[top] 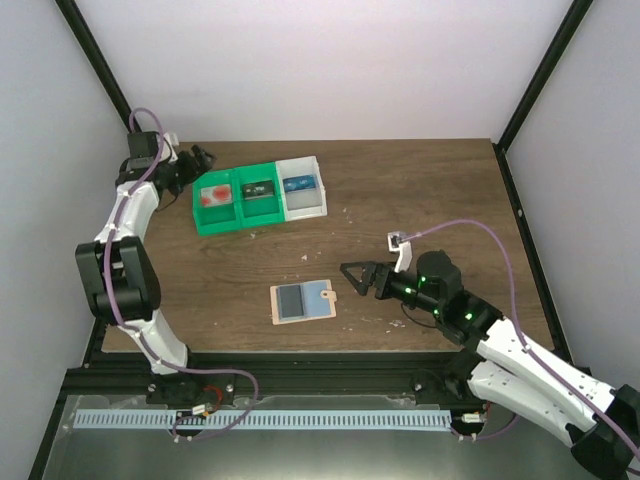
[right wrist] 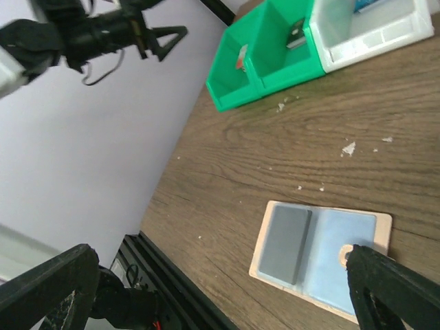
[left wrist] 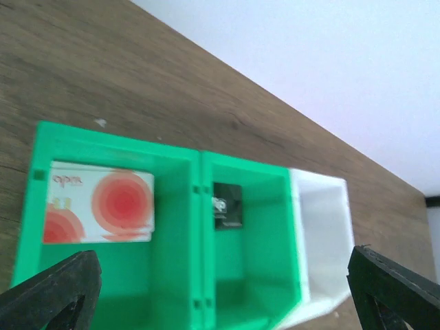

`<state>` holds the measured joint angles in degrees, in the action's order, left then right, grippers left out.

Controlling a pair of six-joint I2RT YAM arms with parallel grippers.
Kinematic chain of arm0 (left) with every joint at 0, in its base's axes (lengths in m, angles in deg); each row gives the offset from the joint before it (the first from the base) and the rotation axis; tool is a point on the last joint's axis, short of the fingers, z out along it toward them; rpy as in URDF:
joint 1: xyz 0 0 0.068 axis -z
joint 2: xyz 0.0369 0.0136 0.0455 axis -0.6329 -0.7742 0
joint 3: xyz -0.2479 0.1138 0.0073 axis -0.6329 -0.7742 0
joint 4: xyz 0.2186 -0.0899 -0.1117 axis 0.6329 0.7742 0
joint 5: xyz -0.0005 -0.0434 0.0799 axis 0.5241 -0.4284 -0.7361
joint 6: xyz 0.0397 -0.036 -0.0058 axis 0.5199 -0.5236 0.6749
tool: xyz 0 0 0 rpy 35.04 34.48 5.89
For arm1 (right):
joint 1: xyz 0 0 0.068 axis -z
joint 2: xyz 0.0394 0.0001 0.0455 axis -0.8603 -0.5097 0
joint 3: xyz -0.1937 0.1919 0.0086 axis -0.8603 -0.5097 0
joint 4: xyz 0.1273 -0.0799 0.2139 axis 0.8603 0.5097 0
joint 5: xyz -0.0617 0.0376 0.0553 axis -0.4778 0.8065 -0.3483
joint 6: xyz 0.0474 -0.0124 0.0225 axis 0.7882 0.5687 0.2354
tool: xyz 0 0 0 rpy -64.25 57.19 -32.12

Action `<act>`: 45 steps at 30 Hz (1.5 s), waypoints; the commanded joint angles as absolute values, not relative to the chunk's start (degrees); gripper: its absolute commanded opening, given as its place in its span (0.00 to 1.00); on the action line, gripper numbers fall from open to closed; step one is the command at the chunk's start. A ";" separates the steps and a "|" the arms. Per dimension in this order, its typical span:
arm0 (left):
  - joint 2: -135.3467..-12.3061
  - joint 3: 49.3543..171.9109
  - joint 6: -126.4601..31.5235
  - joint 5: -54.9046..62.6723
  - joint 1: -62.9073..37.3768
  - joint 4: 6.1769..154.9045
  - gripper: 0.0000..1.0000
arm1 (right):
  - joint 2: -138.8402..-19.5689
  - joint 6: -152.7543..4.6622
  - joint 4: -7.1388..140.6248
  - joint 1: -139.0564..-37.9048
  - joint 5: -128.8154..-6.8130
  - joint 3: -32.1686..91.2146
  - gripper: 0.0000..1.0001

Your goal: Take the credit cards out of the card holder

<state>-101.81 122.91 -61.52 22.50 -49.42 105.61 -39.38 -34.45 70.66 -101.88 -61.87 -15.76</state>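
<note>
The card holder [top: 303, 301] lies open and flat on the table, tan-edged with a grey and a blue panel; it also shows in the right wrist view [right wrist: 320, 254]. The red and white card [top: 215, 195] lies in the left green compartment, the dark card [top: 259, 190] in the second, the blue card [top: 299, 184] in the white tray. The left wrist view shows the red card [left wrist: 100, 206] and the dark card [left wrist: 227, 205]. My left gripper [top: 203, 156] is open and empty above the trays' far left. My right gripper [top: 350, 281] is open and empty just right of the holder.
The green double tray [top: 225, 222] and the white tray [top: 305, 210] stand side by side at the back left. Small white crumbs [right wrist: 348, 148] lie on the wood between trays and holder. Black frame posts [top: 530, 80] stand at the table's corners.
</note>
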 commanded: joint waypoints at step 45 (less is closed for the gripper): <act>-67.92 54.56 -80.54 42.52 -22.32 67.00 0.76 | -90.26 -38.08 61.44 -113.12 -60.35 0.14 0.26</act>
